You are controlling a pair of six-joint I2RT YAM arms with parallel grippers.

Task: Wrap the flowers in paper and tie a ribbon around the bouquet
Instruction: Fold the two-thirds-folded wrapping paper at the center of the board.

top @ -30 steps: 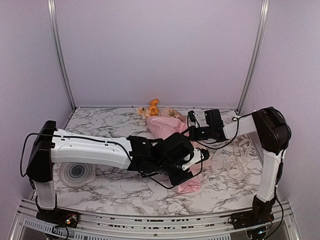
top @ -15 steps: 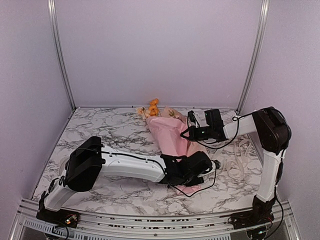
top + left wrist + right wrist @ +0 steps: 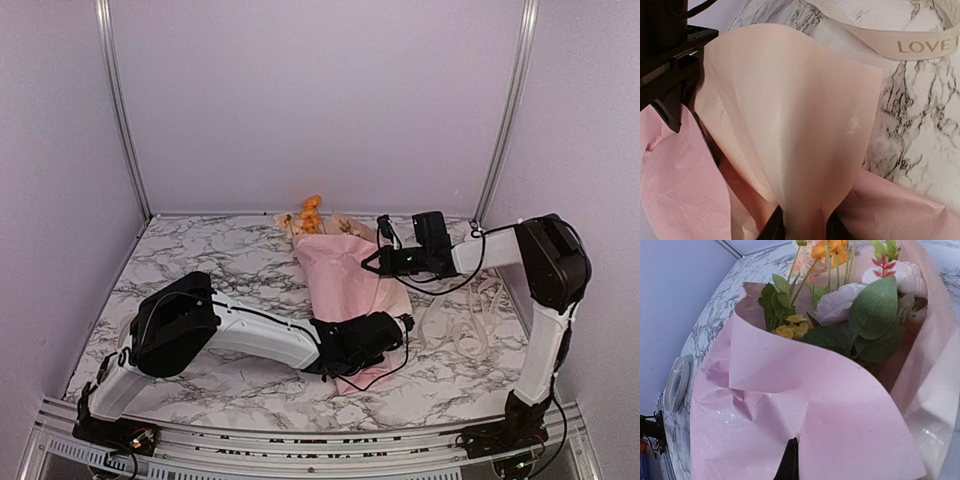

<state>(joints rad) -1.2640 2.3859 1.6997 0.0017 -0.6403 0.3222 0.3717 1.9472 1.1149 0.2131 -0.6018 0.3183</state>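
At the narrow near end of the cone, the left gripper (image 3: 805,227) is closing its two dark fingers (image 3: 776,227) on a gathered fold of the pale pink, matte, crinkly wrapping paper (image 3: 790,115). From this fold the sheet fans up and outward in a broad curved flap.

Past the flap's right edge lies the white and grey marble-patterned table top (image 3: 920,120). On it rests a limp, narrow cream-white ribbon (image 3: 900,46) printed with gold letters reading LOVE; in the left wrist view it is apart from the paper. From above, it lies in loose loops between the cone and the right arm's upright.

Higher on the cone's right side, the right gripper (image 3: 790,462) appears as a single thin dark wedge, jaws together, its tip against a crease in the pink sheet. Whether a layer is caught between the jaws cannot be told.

The bouquet (image 3: 345,290), a pink paper cone around green stems, lies on the table with its narrow end toward the arm bases and its wide end toward the back wall. At the open mouth the artificial flowers (image 3: 840,305) show an orange blossom at the top, a whitish blossom, a small yellow cluster and broad green leaves. One pink flap crosses in front of the stems.

A round grey ringed disc (image 3: 677,385) lies on the table well to the left of the bouquet.
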